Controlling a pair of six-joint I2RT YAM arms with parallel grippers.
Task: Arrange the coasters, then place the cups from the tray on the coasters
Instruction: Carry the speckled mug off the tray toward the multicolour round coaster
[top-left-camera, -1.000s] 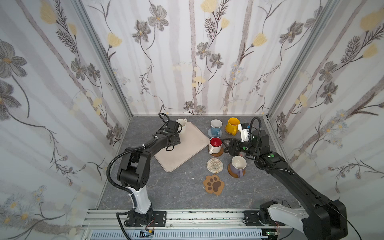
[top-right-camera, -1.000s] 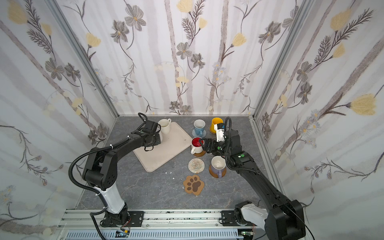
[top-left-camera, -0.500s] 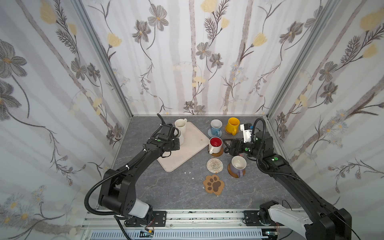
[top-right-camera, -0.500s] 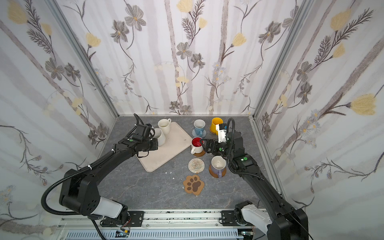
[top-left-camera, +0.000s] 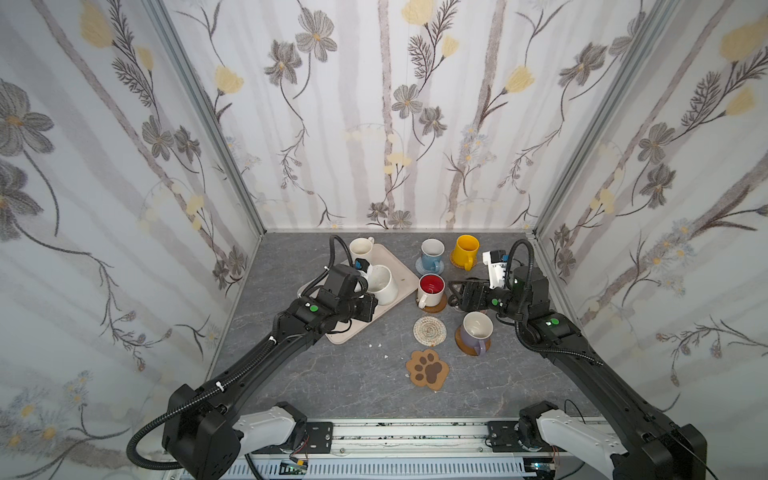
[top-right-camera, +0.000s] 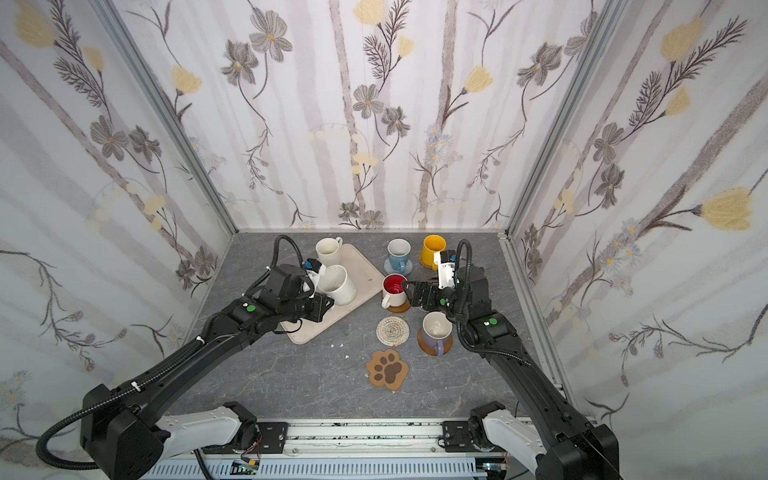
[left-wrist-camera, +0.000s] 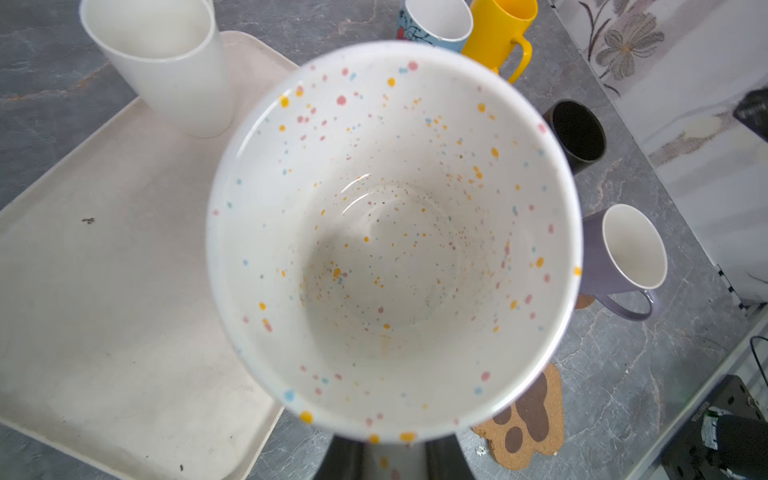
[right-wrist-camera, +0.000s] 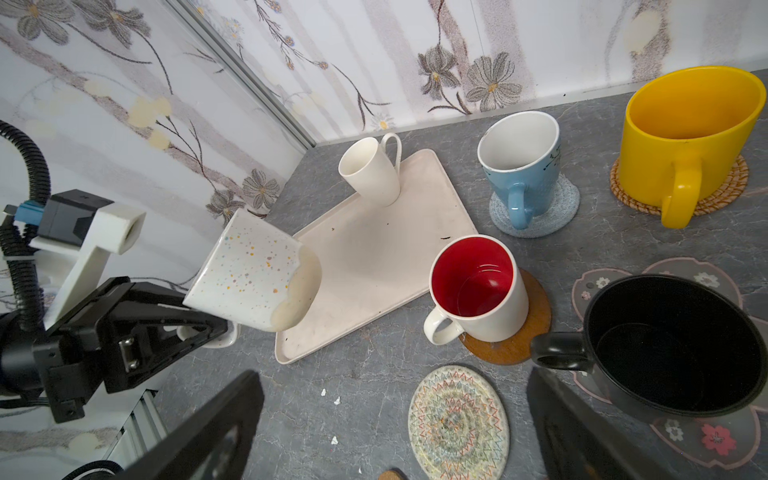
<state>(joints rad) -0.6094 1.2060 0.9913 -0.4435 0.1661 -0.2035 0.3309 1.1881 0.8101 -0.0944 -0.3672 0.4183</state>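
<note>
A: State of the left gripper (right-wrist-camera: 210, 328)?
B: Nearly pressed together, pinching the handle of the speckled mug (right-wrist-camera: 253, 274).
A: Where's that mug against the jaws?
B: Body is right past the fingertips, tilted, base clear of the tray (top-left-camera: 401, 270). Just left of centre in both top views.
A: And the right gripper (top-left-camera: 457, 296)?
B: Spread wide, holding nothing. Right of centre, beside the red-inside mug (top-left-camera: 431, 289).
A: What about the black mug (right-wrist-camera: 673, 345)?
B: On the pink-flower coaster (right-wrist-camera: 598, 282), just outside one finger. Can't tell if they touch. The spiral coaster (right-wrist-camera: 457, 419) shows through the gap.
A: Anything else on the tray?
B: A white mug (top-left-camera: 360, 249), upright at its upper corner.
</note>
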